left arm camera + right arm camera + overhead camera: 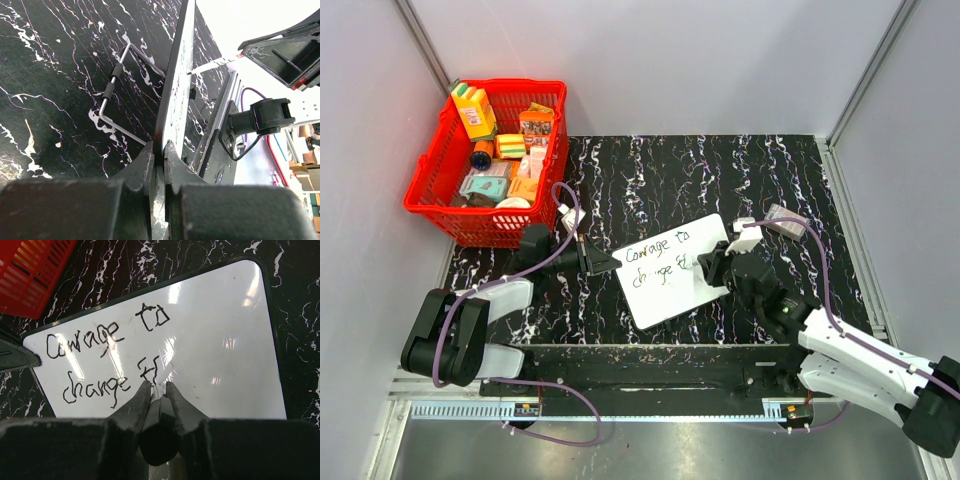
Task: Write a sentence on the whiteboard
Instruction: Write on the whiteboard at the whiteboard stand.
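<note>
Looking down from the top view, you have the whiteboard point(675, 295) propped at a tilt and skewed on the black marbled table point(650, 170), between the two arms and well apart from the red basket point(440, 190) at the far left corner.

Your left gripper point(613, 262) is closed on the board's left edge. In the left wrist view the two fingers pinch the thin rim with no gap, and the board runs away edge-on, so none of its face can be read there. Beside it a bent metal wire point(112, 85) with two dark sleeves shows against the marble. You cannot tell whether it is fixed to the board.

Your right gripper point(159, 386) is clamped around a dark-ended white marker point(159, 422), whose tip shows well past the fingertips where it meets the board.

The sentence point(100, 352) reads "Courage to" on the upper line and "change" below. The strokes after that look like a "t" with another upright, and the fingers partly cover them. From above, the right gripper hides part of the board's right edge and the end of the second line.
</note>
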